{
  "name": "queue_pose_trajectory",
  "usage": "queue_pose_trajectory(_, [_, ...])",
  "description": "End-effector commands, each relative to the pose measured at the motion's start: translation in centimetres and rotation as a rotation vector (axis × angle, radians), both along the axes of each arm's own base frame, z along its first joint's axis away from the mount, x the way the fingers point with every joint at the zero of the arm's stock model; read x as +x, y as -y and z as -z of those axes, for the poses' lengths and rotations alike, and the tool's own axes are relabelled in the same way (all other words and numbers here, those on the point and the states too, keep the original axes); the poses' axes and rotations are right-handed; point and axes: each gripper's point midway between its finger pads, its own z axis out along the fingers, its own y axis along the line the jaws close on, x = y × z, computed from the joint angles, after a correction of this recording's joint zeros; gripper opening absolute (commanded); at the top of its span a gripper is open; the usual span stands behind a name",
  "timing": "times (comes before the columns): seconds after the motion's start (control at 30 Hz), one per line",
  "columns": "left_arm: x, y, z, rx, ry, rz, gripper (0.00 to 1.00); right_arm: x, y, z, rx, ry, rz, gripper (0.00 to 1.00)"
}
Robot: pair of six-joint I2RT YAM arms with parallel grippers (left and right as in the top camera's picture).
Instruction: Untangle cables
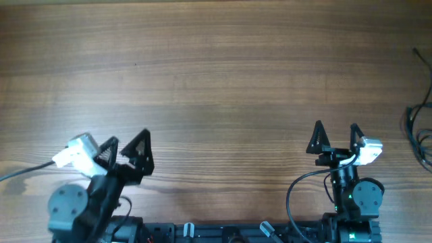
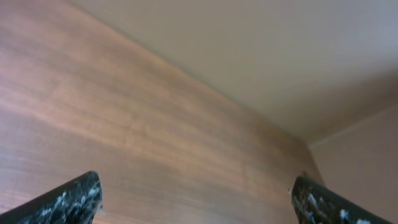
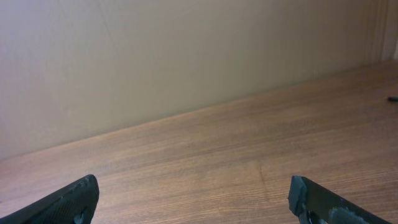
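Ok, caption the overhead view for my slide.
Open and empty, left claw and right claw hover at the near edge of the wooden table; thin black cables lie at its right edge.

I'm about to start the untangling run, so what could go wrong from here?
1. The cables lie at the far right of the overhead view, partly cut off by the frame, so how they are tangled can't be judged and a pull might tighten a knot.
2. They are thin, and the right end effector is open and well away from them, so a long sideways reach may miss.
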Motion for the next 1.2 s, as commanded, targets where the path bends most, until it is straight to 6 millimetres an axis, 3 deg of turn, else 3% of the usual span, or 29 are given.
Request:
queue_pose_trajectory(0.0, [2.2,-0.3,1.6,0.032,0.054,-0.021,1.00,-0.1,-0.4,-0.2,0.013,0.011,-0.021,1.00])
queue_pose_trajectory(0.07, [3.3,-0.2,2.1,0.051,0.111,-0.016,1.00,-0.1,-0.4,-0.2,0.014,0.011,-0.021,1.00])
queue_pose_trajectory(0.13, [3.9,-0.2,0.6,0.033,0.282,-0.022,1.00,-0.1,-0.4,-0.2,0.014,0.011,-0.021,1.00])
queue_pose_trajectory(0.27, [2.8,-1.0,-1.3,0.007,0.540,-0.070,1.00,-0.1,-0.4,-0.2,0.013,0.011,-0.021,1.00])
queue_pose_trajectory(0.33, [2.5,-1.9,-0.9,0.002,0.580,-0.126,1.00,-0.1,-0.4,-0.2,0.013,0.011,-0.021,1.00])
queue_pose_trajectory(0.4, [2.6,-3.0,0.0,0.010,0.570,-0.191,1.00,-0.1,-0.4,-0.2,0.013,0.011,-0.021,1.00])
queue_pose_trajectory(0.53, [3.2,-3.3,2.2,0.085,0.548,-0.208,1.00,-0.1,-0.4,-0.2,0.014,0.011,-0.021,1.00])
queue_pose_trajectory(0.67, [3.8,-2.7,4.4,0.132,0.559,-0.177,1.00,-0.1,-0.4,-0.2,0.013,0.011,-0.021,1.00])
queue_pose_trajectory(0.77, [3.9,-2.7,4.7,0.202,0.553,-0.173,1.00,-0.1,-0.4,-0.2,0.013,0.011,-0.021,1.00])
queue_pose_trajectory(1.03, [4.6,-2.8,12.6,0.288,0.240,-0.128,1.00,-0.1,-0.4,-0.2,0.014,0.011,-0.021,1.00])
queue_pose_trajectory(1.17, [4.6,-2.4,12.7,0.312,0.243,-0.091,1.00,-0.1,-0.4,-0.2,0.014,0.011,-0.021,1.00])
